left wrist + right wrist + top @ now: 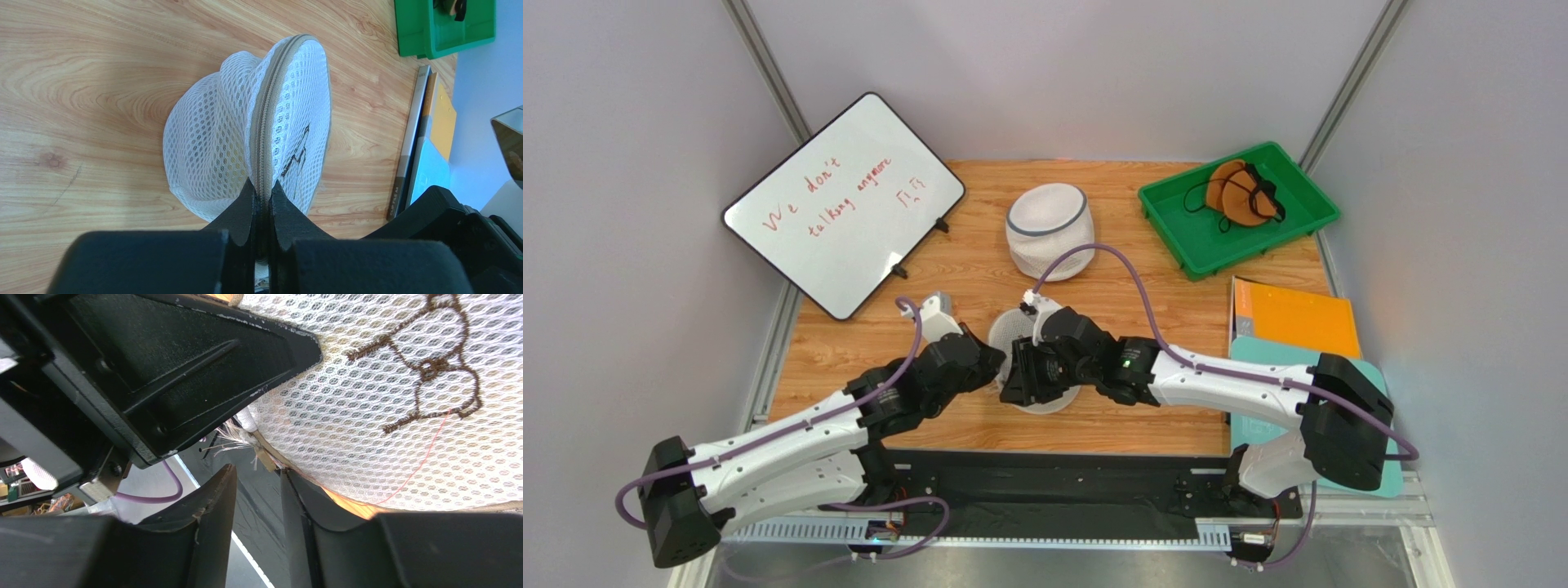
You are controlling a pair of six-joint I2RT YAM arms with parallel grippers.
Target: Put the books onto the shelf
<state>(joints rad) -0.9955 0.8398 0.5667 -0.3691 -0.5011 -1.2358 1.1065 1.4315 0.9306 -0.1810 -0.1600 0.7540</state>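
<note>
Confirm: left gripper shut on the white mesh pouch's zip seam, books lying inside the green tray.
Not the books: the top view shows them outside the green tray, at the table edge. The left gripper is shut on the zip seam of the mesh pouch.

mesh bag (pixel 209 147): white honeycomb, tan zip | tray (pixel 1198 240): green | book (pixel 1298 319): orange

Two books are in view: one orange book (pixel 1298 319) and one teal book (pixel 1277 352). There are two white mesh bags, a near mesh bag (pixel 209 147) and a far mesh bag (pixel 1048 230). There is one whiteboard (pixel 844 202) and one green tray (pixel 1205 249), which holds one brown object.
</note>
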